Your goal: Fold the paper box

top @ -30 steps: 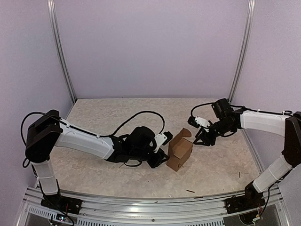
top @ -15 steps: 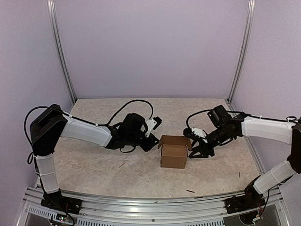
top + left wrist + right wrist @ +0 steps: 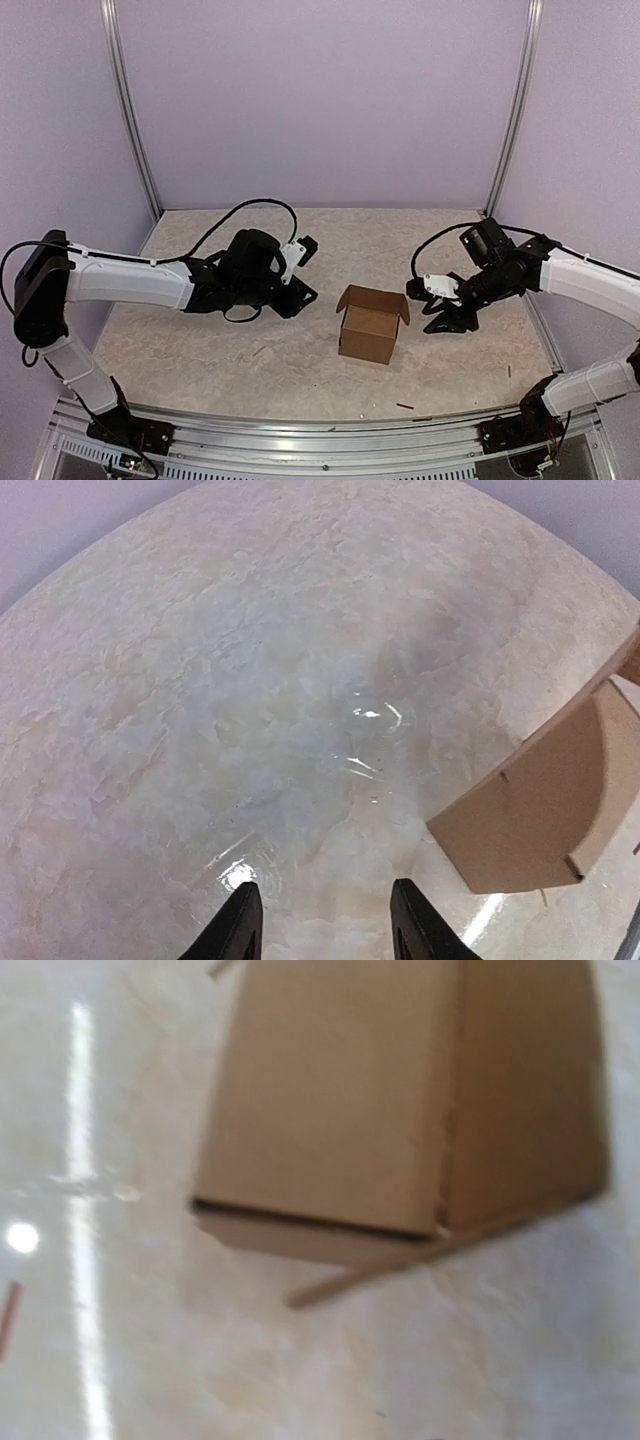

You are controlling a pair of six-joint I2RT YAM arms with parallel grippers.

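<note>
Near edge: metal rail (image 3: 300,450). Just past it, a thin dark scrap (image 3: 404,406) lies on the mottled beige table (image 3: 200,360). A second scrap (image 3: 508,371) lies further right.

Mid-table: the paper box (image 3: 370,325) stands upright on the table. It is brown and folded into shape, top open, with flaps up around the rim. Nothing touches it.

Slightly farther back on the left, the left gripper (image 3: 303,292) is near the box but apart from it. In the left wrist view its fingers (image 3: 243,925) are spread with only bare table between them, holding nothing. A corner of the box shows at the right edge of that view.

On the other side, the right gripper (image 3: 432,312) is just beside the box's right flap, not touching. From above its dark fingers look parted with nothing in them. In the right wrist view the fingers are out of frame and the box is blurred, filling the upper part.

Far: lilac walls (image 3: 320,100).
</note>
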